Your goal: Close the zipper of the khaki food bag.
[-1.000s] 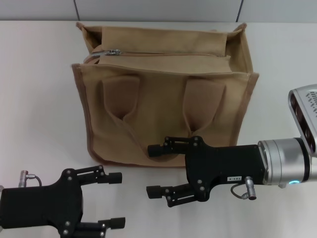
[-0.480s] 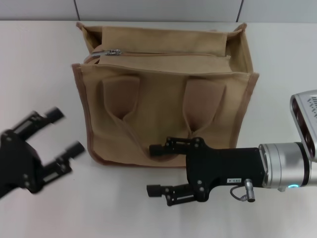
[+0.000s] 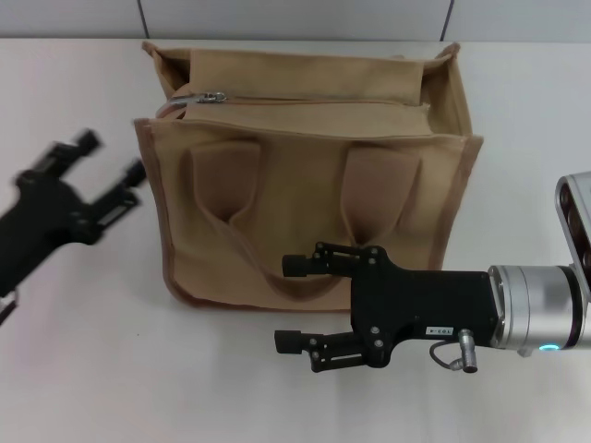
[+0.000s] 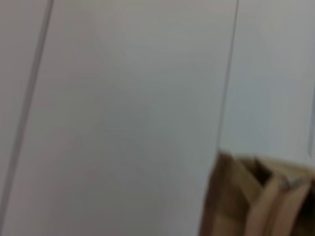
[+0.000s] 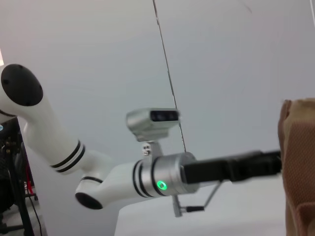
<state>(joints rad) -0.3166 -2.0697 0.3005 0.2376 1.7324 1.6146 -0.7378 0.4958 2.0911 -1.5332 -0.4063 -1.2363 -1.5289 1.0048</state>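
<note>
The khaki food bag (image 3: 309,198) stands upright on the white table, its two loop handles hanging down its front. The zipper (image 3: 314,101) runs along the top panel, with its silver slider (image 3: 211,96) at the bag's left end. My left gripper (image 3: 111,159) is open, to the left of the bag near its upper corner, not touching it. My right gripper (image 3: 291,303) is open, in front of the bag's lower edge, fingers pointing left. A corner of the bag (image 4: 256,196) shows in the left wrist view, and its edge (image 5: 298,162) in the right wrist view.
The white table (image 3: 83,351) extends around the bag. A grey wall (image 3: 295,18) runs behind it. The right wrist view shows my left arm (image 5: 147,172) with its green light, beside the bag.
My left gripper has risen from the near left and moved up and toward the bag's left side. My right gripper has shifted slightly up and to the right.
</note>
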